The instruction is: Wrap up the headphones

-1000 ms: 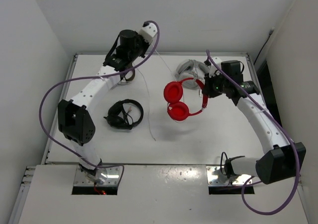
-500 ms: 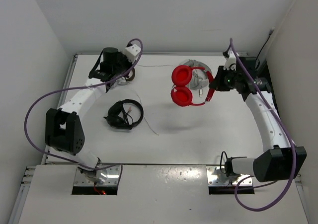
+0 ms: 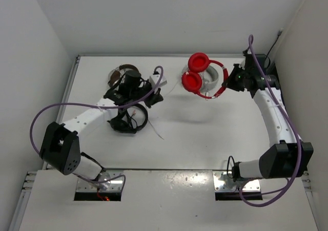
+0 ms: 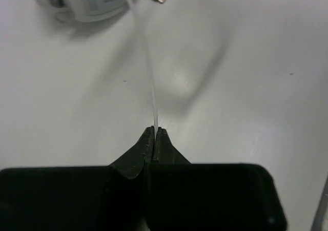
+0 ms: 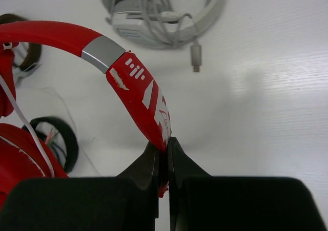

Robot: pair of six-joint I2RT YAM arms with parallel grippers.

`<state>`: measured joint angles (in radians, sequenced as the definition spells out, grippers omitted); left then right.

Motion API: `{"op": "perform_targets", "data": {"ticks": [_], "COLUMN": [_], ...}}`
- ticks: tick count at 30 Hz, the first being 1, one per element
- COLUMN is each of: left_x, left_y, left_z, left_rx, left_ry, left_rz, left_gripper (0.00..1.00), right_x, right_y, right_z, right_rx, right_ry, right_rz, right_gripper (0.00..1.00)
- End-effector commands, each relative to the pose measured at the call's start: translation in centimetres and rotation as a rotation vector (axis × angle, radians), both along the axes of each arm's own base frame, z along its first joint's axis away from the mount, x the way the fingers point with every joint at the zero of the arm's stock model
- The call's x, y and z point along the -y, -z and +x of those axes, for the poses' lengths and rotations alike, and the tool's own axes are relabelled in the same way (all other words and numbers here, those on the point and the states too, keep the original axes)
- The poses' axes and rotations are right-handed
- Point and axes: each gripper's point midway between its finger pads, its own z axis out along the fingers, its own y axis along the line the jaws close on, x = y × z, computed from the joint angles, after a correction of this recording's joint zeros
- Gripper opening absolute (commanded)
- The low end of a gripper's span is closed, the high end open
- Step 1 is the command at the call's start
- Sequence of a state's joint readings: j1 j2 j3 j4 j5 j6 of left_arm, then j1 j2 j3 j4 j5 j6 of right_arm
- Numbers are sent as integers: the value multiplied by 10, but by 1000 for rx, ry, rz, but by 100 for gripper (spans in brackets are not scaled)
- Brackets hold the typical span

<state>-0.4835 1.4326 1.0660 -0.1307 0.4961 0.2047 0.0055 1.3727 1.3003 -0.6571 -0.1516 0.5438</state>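
The red headphones (image 3: 199, 76) hang in the air at the back right, two round earcups to the left and the headband (image 5: 136, 90) curving right. My right gripper (image 3: 227, 83) is shut on the headband, also seen in the right wrist view (image 5: 165, 145). Their thin white cable (image 4: 151, 90) runs from the earcups toward the left arm. My left gripper (image 3: 155, 96) is shut on this cable, with the cable coming out between the closed fingertips in the left wrist view (image 4: 155, 131).
A black pair of headphones (image 3: 128, 118) lies under the left arm. A white/grey pair (image 3: 211, 77) lies on the table beneath the red one, with its plug (image 5: 195, 56) loose. A brown ring-shaped object (image 3: 119, 72) sits at the back left.
My right gripper has lifted the red headphones up and toward the back right. My left arm has swung from the back left down toward the centre, near the black pair.
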Motion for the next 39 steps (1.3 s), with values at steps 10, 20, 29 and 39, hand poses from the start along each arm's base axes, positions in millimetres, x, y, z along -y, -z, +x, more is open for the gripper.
{"op": "perform_targets", "data": {"ticks": [10, 20, 29, 39], "left_x": [95, 108, 108, 54], "left_y": [34, 83, 109, 66], "left_z": [-63, -37, -31, 19], "left_rx": [-119, -192, -192, 49], "left_ry": [151, -2, 9, 66], "left_rz": [-95, -10, 52, 104], "left_gripper": [0, 6, 31, 63], "right_x": [59, 65, 87, 83], "right_y": [-1, 1, 12, 21], "right_z": [-3, -3, -16, -39], "right_rx": [28, 34, 1, -17], "right_ry": [364, 408, 454, 359], "right_rz": [-46, -88, -149, -214], "right_gripper": [0, 0, 0, 0]}}
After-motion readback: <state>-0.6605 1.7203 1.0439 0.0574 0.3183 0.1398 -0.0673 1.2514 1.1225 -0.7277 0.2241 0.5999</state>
